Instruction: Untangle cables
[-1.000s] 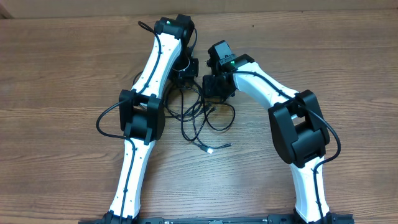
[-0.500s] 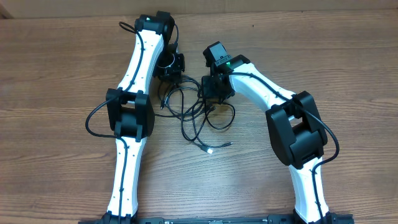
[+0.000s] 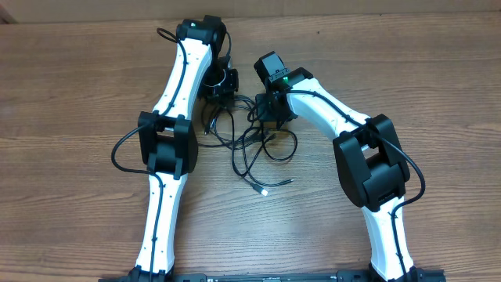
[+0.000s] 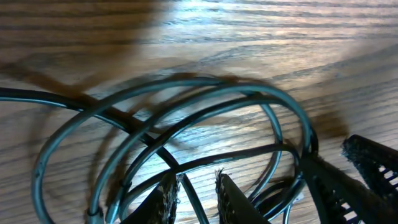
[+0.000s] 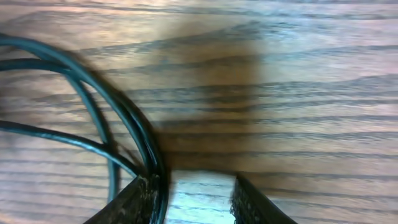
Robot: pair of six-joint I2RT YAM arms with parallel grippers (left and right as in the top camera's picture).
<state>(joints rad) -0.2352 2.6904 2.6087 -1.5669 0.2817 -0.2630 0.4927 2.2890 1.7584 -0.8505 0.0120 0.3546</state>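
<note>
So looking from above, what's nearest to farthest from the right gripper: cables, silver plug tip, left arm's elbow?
From the right gripper:
1. cables, right at it.
2. silver plug tip, nearer the arm bases.
3. left arm's elbow, off to its left.

Black cables (image 4: 126,122) looped on wood table (image 4: 261,31); pincer (image 4: 198,182) part open above the strands, bottom centre.

The table (image 3: 78,78) is showing brown wood grain with a soft sheen; the cables (image 5: 140,130) are gleaming smooth and black; the arms (image 3: 174,86) are looking glossy white plastic.
</note>
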